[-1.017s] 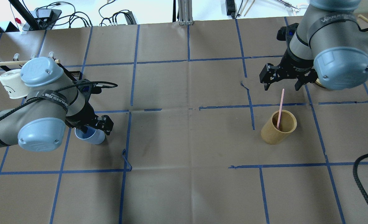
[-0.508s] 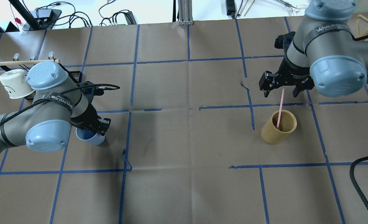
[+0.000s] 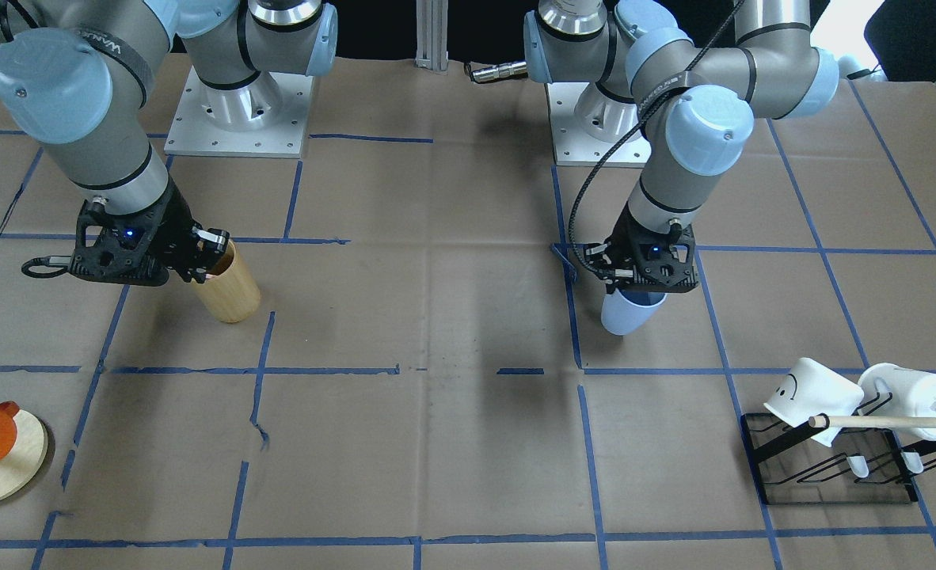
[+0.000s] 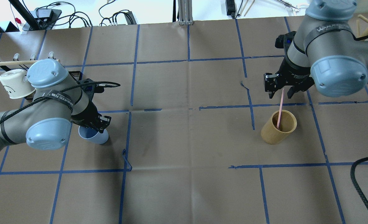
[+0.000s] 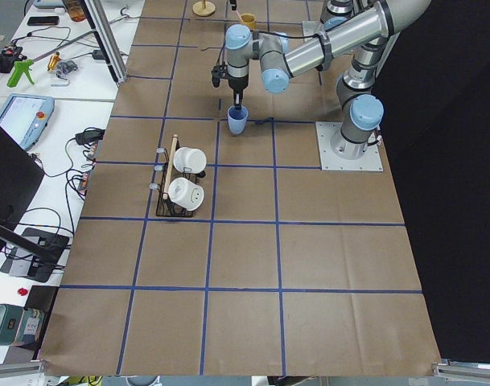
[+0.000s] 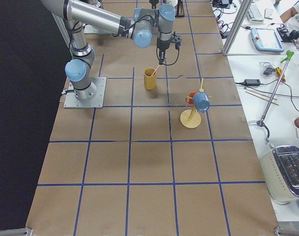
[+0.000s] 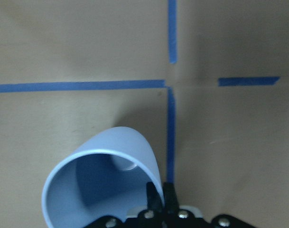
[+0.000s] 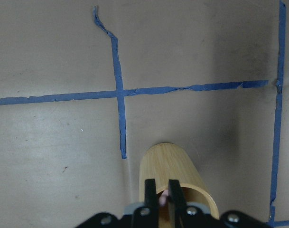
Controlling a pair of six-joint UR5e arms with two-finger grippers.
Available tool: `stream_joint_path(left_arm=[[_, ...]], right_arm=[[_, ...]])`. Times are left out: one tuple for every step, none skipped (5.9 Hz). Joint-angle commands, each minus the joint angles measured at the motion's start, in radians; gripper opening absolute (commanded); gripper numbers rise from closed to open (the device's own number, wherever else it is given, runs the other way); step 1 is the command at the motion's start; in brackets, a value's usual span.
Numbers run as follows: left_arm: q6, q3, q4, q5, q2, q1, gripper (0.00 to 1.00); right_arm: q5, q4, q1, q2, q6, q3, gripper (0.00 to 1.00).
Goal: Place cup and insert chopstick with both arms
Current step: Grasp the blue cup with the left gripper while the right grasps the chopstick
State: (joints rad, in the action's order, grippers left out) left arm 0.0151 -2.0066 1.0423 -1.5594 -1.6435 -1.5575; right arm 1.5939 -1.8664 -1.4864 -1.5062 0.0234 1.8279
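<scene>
The left gripper [image 7: 162, 199] is pinching the rim of the cup [image 7: 111, 161], well apart from the holder [image 4: 274, 133]. The right gripper [image 8: 162, 192] is closing on the chopstick [image 4: 280, 109] standing inside that holder. Drawing it straight up is probably going to keep the holder from tipping.

Overhead cam is sitting behind the robot, looking forward and down on the table [image 4: 184, 193]. Front cam is facing it from across, steeply down, so sides are mirroring. Both are covering the blue cup [image 4: 93, 137] and bamboo holder [image 4: 277, 130]. Left-end cam is looking along the table from far off, sharing the cup and mug rack [image 5: 176, 181] with the front cam. Right-end cam is doing the same from the opposite end, sharing the holder and pink chopstick [image 4: 280, 107] with overhead. Wrist cams are pointing down, very close: left on the cup, right on the holder.
</scene>
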Motion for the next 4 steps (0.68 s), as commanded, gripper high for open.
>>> stream_joint_path(left_arm=[[-0.376, 0.159, -0.007, 0.012, -0.117, -0.234, 0.04], [-0.520, 0.287, -0.007, 0.004, -0.228, -0.351, 0.04], [-0.584, 0.384, -0.007, 0.001, -0.319, -0.419, 0.04], [-0.619, 0.423, -0.022, -0.002, -0.369, -0.449, 0.04]], right_arm=[[0.038, 0.004, 0.000, -0.020, 0.001, -0.021, 0.05], [0.046, 0.036, -0.002, -0.026, 0.001, -0.074, 0.05], [0.043, 0.099, -0.003, -0.034, 0.001, -0.144, 0.05], [0.037, 0.189, -0.003, -0.040, 0.003, -0.227, 0.05]])
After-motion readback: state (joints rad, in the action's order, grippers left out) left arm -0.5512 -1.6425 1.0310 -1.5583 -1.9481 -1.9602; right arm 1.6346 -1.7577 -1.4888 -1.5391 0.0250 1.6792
